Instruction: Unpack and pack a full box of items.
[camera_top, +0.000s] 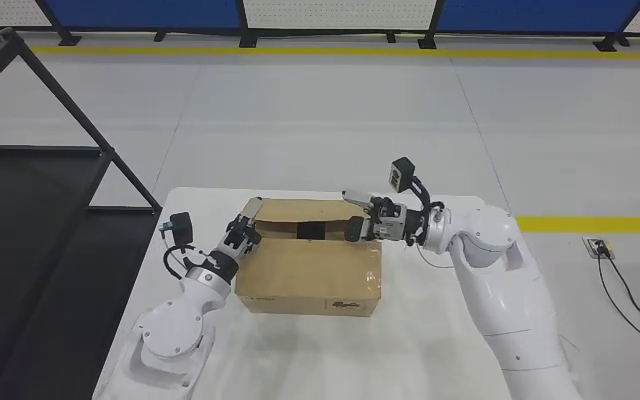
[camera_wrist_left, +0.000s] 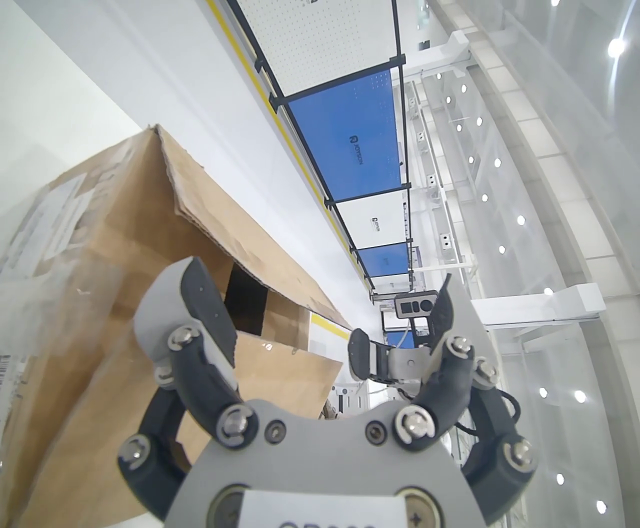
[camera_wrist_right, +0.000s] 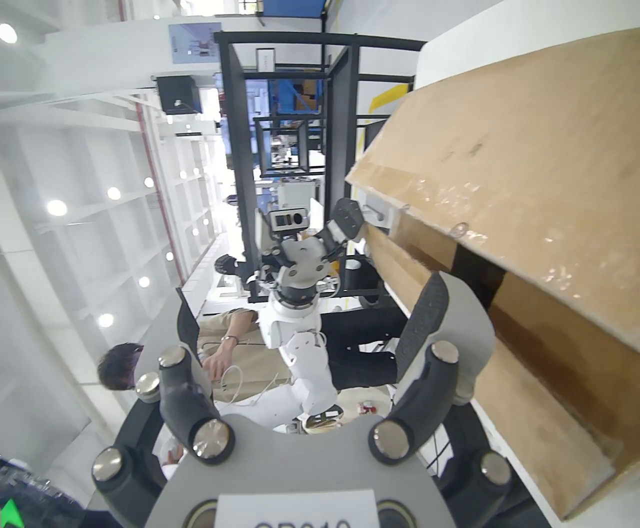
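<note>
The left gripper (camera_top: 247, 232) is at the left end of the box (camera_top: 310, 278). It is wide open and holds nothing. The box stands in the middle of the tabletop (camera_top: 430, 345), its top flaps parted just a little. The right gripper (camera_top: 349, 213) is by the flaps near the right end, open and empty too. I think the job has only begun. The flaps must open fully, then items come out and go back.
</note>
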